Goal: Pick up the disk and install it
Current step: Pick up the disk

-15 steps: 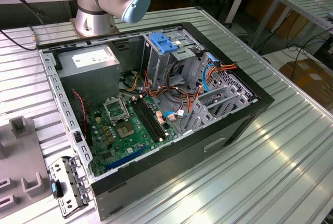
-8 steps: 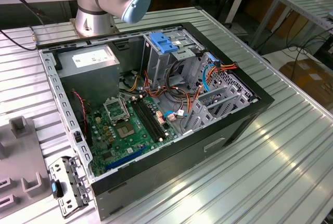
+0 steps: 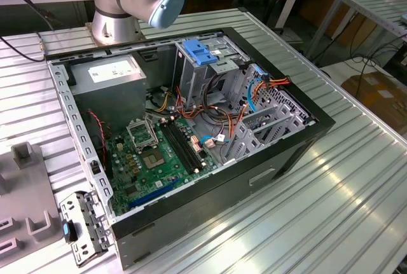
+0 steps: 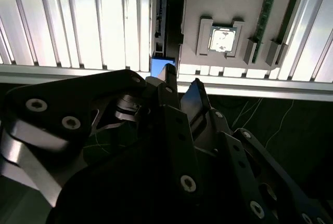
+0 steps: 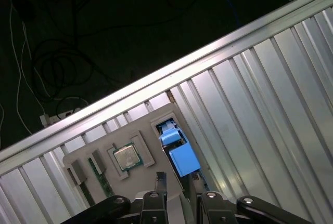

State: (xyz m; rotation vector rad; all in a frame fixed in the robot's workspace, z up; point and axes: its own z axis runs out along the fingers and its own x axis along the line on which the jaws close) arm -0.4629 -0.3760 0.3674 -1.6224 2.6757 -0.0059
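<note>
The disk (image 5: pixel 179 156) is a hard drive, so it will likely handle as a stiff, dense slab: fairly heavy for its size, with smooth metal faces that could slip, and sensitive to knocks. The soundest hold is probably across its two broad faces near the exposed upper edge, squeezing the metal body rather than the plastic rail, which could flex or pop off. Because it sits in a close-fitting slot, it probably has to be lifted straight out without tilting.

In both wrist views the disk stands on edge in a dark slot cut into the side of the grey fixture tray (image 5: pixel 151 125), close to the tray's processor chip (image 5: pixel 126 157). It presents a thin dark edge (image 4: pixel 156 16) and bright blue rail pieces; its label face is turned away.

The gripper (image 5: pixel 178 182) hovers just beside the tray's slot, roughly in line with the disk. Its fingertips (image 4: pixel 169 76) stand a little apart with nothing between them, so it is released and empty.

In the exterior view the open computer case (image 3: pixel 254 172) lies close beside the tray.
</note>
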